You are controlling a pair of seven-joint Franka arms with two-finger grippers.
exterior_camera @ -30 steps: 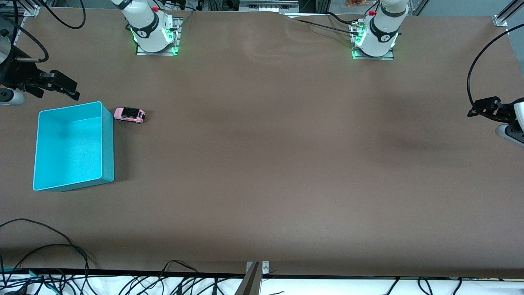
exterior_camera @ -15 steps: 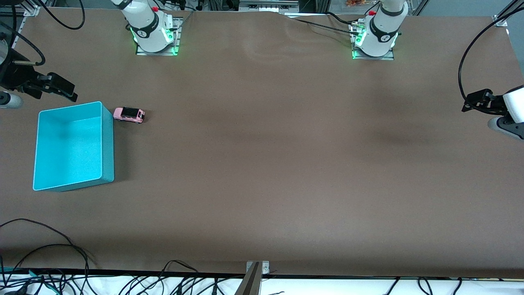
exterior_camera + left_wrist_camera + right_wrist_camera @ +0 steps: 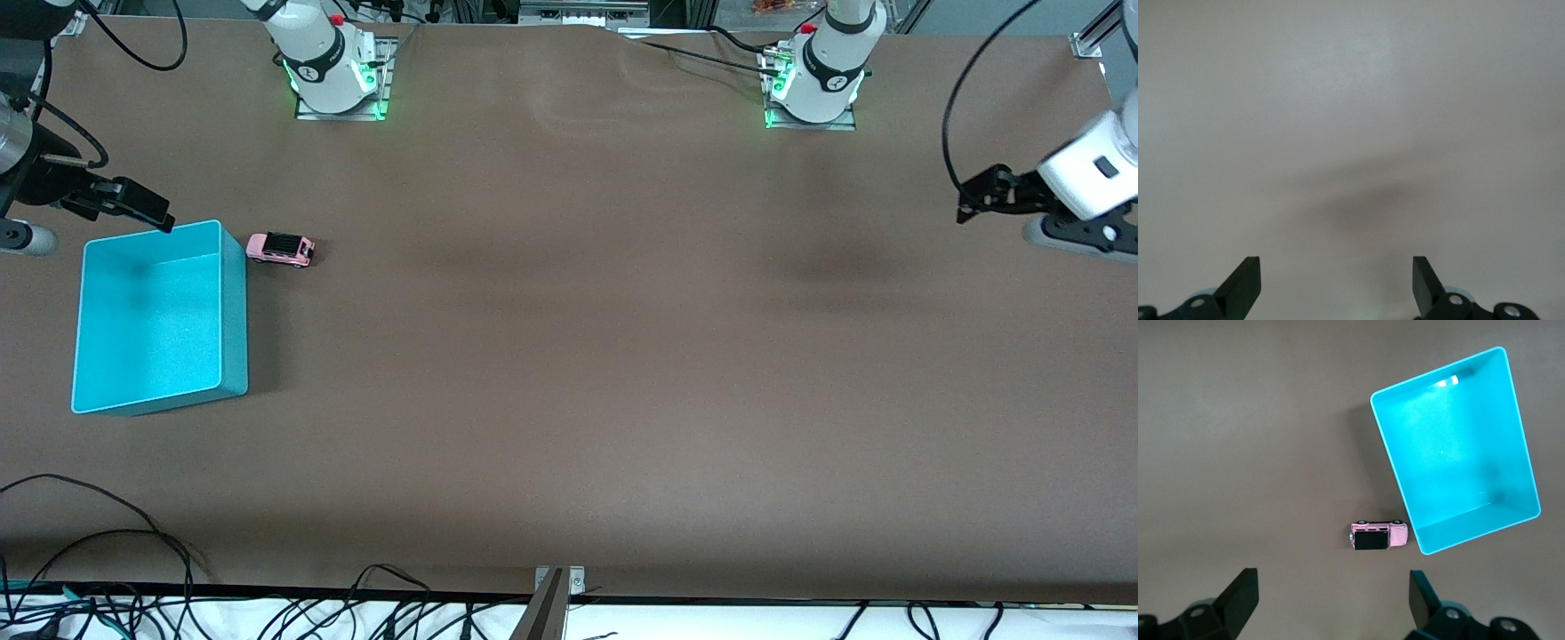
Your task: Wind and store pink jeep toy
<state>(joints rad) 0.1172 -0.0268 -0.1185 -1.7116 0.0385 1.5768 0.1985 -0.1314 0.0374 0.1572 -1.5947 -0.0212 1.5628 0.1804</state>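
The pink jeep toy (image 3: 281, 249) stands on the brown table right beside the turquoise bin (image 3: 235, 311), at the bin's corner nearest the robot bases. In the right wrist view the pink jeep toy (image 3: 1379, 536) shows its black roof next to the empty bin (image 3: 1458, 447). My right gripper (image 3: 153, 210) hangs open in the air over the bin's rim toward the bases, a short way from the jeep; its fingers (image 3: 1238, 593) hold nothing. My left gripper (image 3: 976, 197) hovers open over bare table at the left arm's end, with its fingers (image 3: 1245, 277) wide apart.
Both arm bases (image 3: 333, 71) (image 3: 813, 80) stand along the table's edge farthest from the front camera. Loose cables (image 3: 107, 542) lie along the table's near edge, and a metal bracket (image 3: 551, 596) sits at its middle.
My left gripper has swung inward from the table's end toward the middle and risen. My right gripper has shifted slightly over the bin's rim. The jeep and bin have not moved.
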